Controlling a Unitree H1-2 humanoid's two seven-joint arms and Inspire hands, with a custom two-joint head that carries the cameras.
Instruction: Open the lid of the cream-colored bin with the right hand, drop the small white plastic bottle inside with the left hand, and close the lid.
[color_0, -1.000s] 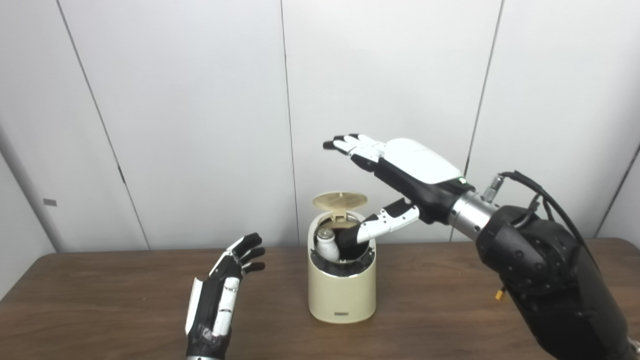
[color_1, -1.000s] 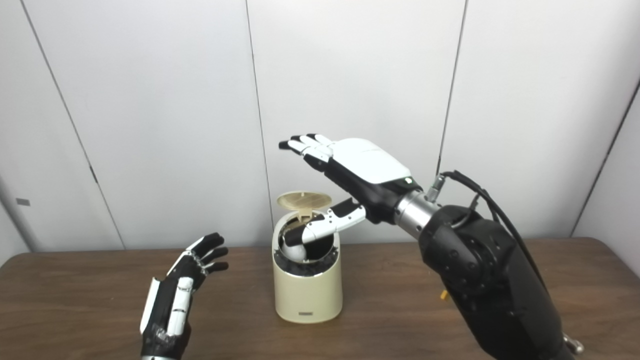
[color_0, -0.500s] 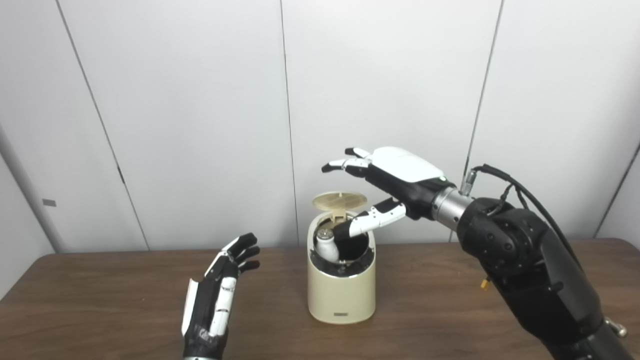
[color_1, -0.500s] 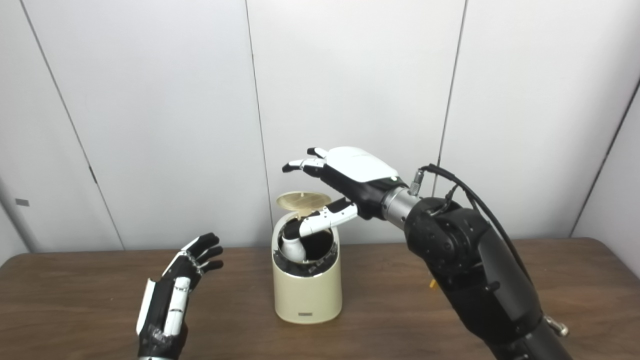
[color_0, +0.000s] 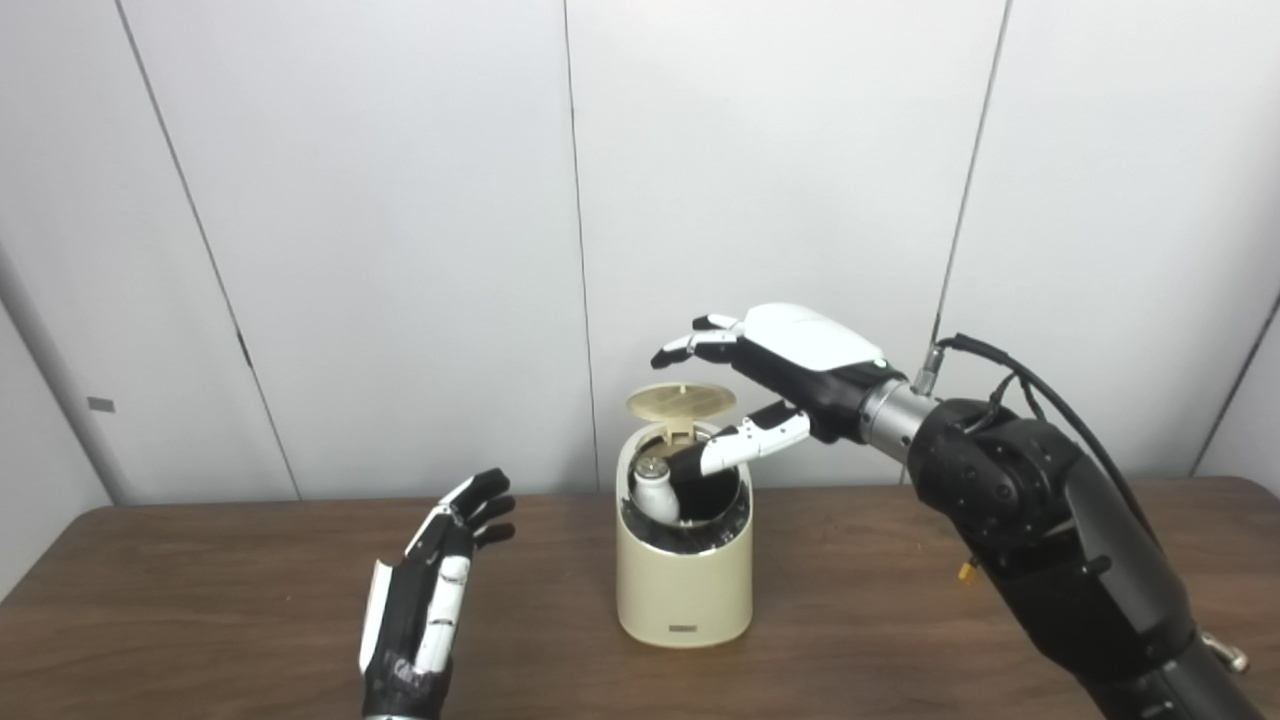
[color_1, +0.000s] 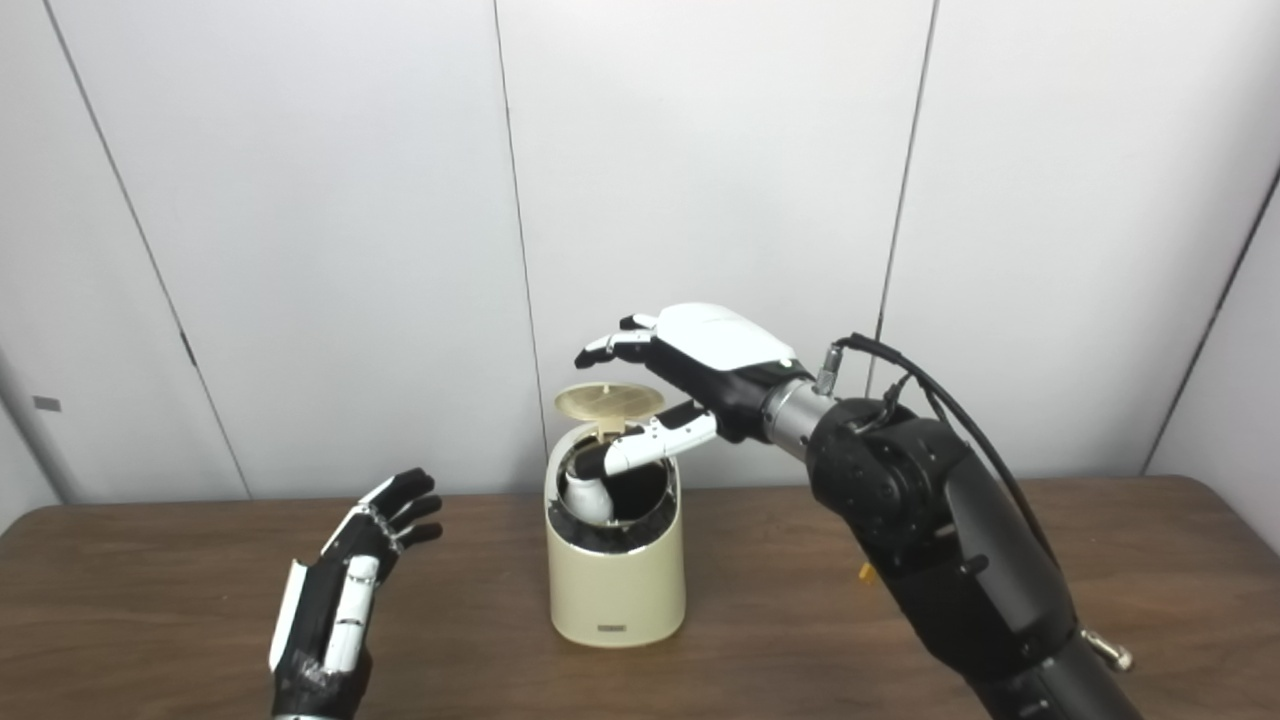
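The cream bin (color_0: 683, 570) stands in the middle of the brown worktop (color_0: 200, 600). Its round lid (color_0: 680, 402) is flipped up at the back and stands open. The little white bottle (color_0: 655, 490) is already inside, leaning at the left of the dark hole with its cap near the rim.

The right hand (color_0: 790, 365) hangs over the bin. Its fingers (color_0: 690, 345) are spread apart above the lid and hold nothing. Its thumb (color_0: 735, 450) points down toward the mouth of the bin, just in front of the lid's hinge. I cannot tell if the thumb touches the rim.

The left hand (color_0: 425, 600) waits well off to the left, high over the worktop. Its fingers are loose and apart, and it is empty too.

I think only closing the lid is left. A few things could go wrong. The thumb looks like it is in the way, so if the fingers push the lid down now, the lid could pinch the thumb and stay half open. The bottle sits high in the bin, so its cap might stop the lid from shutting all the way. The bin looks light and tall, so a push from the side could tip it or slide it. A straight push down on top of the lid seems safest
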